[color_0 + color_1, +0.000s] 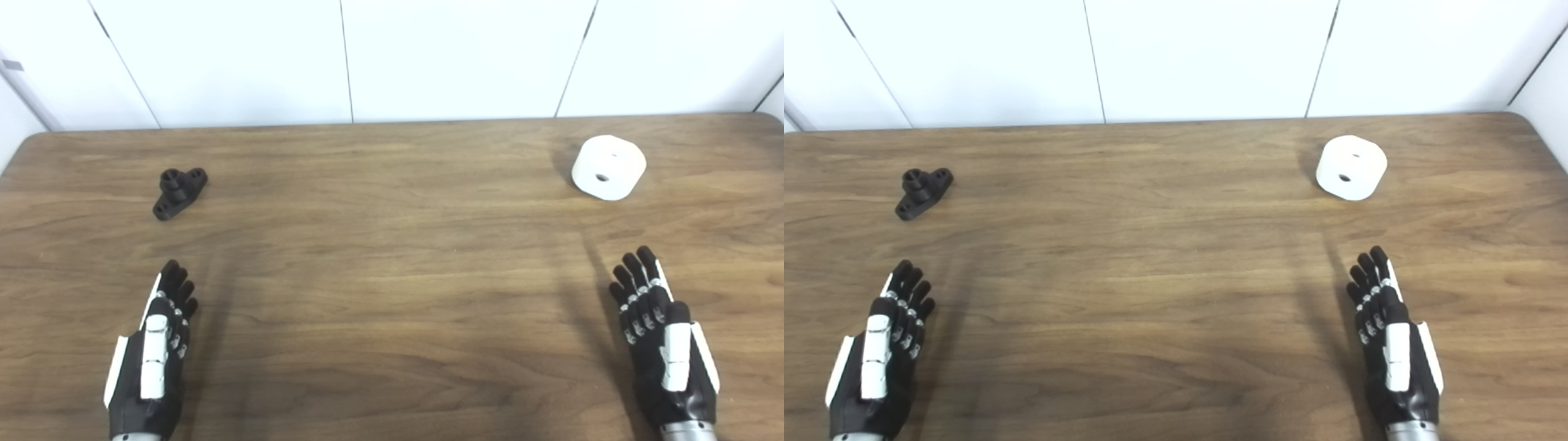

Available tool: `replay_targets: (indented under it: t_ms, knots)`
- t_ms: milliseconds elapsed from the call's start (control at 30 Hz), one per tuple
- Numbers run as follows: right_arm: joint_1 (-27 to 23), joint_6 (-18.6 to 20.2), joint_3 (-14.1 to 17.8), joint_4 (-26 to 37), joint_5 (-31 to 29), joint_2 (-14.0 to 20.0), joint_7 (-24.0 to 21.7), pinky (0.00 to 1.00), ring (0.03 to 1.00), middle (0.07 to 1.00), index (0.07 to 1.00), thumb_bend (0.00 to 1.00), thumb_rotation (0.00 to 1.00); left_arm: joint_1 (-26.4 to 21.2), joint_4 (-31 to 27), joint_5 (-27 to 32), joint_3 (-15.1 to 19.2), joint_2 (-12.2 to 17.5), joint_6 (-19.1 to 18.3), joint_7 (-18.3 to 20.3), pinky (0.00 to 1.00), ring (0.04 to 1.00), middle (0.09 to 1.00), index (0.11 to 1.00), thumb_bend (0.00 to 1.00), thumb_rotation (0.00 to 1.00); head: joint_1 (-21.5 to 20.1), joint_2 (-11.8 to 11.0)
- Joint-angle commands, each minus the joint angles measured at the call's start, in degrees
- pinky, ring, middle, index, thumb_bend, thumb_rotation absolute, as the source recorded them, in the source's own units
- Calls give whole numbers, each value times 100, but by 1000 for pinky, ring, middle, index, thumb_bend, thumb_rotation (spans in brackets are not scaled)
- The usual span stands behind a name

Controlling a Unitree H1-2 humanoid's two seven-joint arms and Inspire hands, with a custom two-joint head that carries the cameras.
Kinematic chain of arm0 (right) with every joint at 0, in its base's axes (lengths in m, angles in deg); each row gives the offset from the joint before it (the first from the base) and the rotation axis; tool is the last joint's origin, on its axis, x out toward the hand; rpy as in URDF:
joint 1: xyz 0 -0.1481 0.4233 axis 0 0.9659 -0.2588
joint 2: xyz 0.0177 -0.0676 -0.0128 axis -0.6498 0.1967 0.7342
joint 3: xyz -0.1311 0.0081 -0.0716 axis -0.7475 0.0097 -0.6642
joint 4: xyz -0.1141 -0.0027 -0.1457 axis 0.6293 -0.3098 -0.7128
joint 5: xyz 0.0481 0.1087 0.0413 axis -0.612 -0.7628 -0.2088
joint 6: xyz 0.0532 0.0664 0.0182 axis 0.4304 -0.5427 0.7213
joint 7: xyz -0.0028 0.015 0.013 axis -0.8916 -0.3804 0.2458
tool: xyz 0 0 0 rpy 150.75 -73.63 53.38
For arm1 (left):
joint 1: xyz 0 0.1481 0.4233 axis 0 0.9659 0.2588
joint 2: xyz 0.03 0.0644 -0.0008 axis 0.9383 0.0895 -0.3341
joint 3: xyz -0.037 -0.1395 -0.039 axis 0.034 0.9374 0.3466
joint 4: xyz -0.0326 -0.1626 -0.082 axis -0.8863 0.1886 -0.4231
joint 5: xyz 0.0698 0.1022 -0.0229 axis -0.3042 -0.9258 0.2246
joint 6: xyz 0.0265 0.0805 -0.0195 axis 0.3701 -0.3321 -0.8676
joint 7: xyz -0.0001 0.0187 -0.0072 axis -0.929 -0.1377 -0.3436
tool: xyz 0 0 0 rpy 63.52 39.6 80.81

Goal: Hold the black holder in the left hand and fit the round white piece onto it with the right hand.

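We see a wooden desk [392, 257] set against white wall panels [429, 55], with both of the robot's hands resting low at the near edge. The left hand [153, 355], at about 7 o'clock, is held edge-on with its fingers straight, close side by side, and clasped on nothing. The right hand [664, 343], at about 5 o'clock, mirrors it: fingers extended, empty, pointing toward the far wall.

The black holder [179, 192] lies on the desk at about 10 o'clock, well apart from the left hand and directly beyond it. We make out a short round post rising from a flat base with a hole at each end. The round white piece [608, 167] sits at about 2 o'clock, tilted toward us so its flat face with a small dark hole shows. It stands well beyond the right hand, touching neither hand. Holder and white piece lie far apart, on opposite sides of the desk.
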Motion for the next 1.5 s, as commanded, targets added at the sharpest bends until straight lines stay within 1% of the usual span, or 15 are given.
replay_targets:
  t_ms: [0,67,233,367,400,467,567,667,700,767,867,1033,1133,1267,1467]
  knots:
    - [46,-65,22,-135,27,-147,-25,989,983,991,986,642,971,10,-142,-21,17,33,212,22,1000,1000,1000,1000,525,925,-3,-13]
    - [47,-82,25,-147,18,-147,-36,995,983,989,981,641,977,15,-132,-5,13,40,217,38,1000,1000,1000,1000,522,925,-3,-13]
    - [65,-95,39,-175,-5,-136,-40,990,986,981,974,623,974,42,-78,-43,-21,34,293,81,1000,1000,1000,1000,481,950,154,-144]
    - [76,-150,59,-235,-89,-57,-136,1000,1000,995,987,585,999,83,-19,-155,-75,0,403,75,1000,1000,1000,1000,460,983,452,-300]
    - [74,-185,78,-282,-98,-44,-153,1000,1000,995,987,577,1000,102,0,-177,-98,-13,431,75,1000,1000,1000,1000,457,980,595,-368]
    - [67,-253,123,-379,-93,-26,-184,1000,1000,992,980,592,999,131,49,-245,-138,-43,494,54,1000,1000,1000,1000,451,976,737,-441]
    - [55,-286,180,-467,-72,-23,-206,1000,1000,993,985,608,1000,150,175,-340,-206,-88,631,42,1000,1000,1000,1000,455,965,1019,-616]
    - [30,-329,211,-572,-112,-10,-260,1000,999,997,996,613,1000,166,322,-375,-288,-113,801,51,1000,1000,1000,1000,443,958,1253,-811]
    - [14,-360,223,-645,-148,7,-297,1000,1000,999,998,614,1000,178,356,-405,-314,-135,826,28,1000,1000,1000,1000,441,958,1359,-908]
    - [-15,-420,241,-770,-183,34,-358,1000,1000,1000,1000,611,1000,187,428,-475,-358,-162,899,-13,1000,1000,999,1000,436,956,1450,-1000]
    - [-62,-499,264,-938,-187,70,-441,1000,1000,1000,1000,650,1000,180,575,-605,-420,-191,1080,-45,1000,1000,995,1000,425,956,1606,-1137]
    - [-100,-451,288,-971,-126,59,-442,1000,1000,1000,997,711,1000,158,759,-741,-502,-273,1261,-136,1000,1000,989,1000,434,919,1826,-1335]
    - [-139,-445,341,-1006,-242,-15,-394,1000,996,983,967,713,979,151,815,-817,-551,-279,1305,-168,1000,1000,988,1000,445,908,1862,-1385]
    - [-172,-496,351,-1066,-346,-42,-419,1000,998,980,961,659,972,150,837,-982,-600,-265,1313,-242,1000,1000,987,1000,485,927,1867,-1430]
    - [-186,-556,340,-1132,-380,-26,-451,1000,1000,990,964,674,970,143,894,-908,-619,-269,1375,-295,1000,1000,983,1000,498,900,1838,-1455]
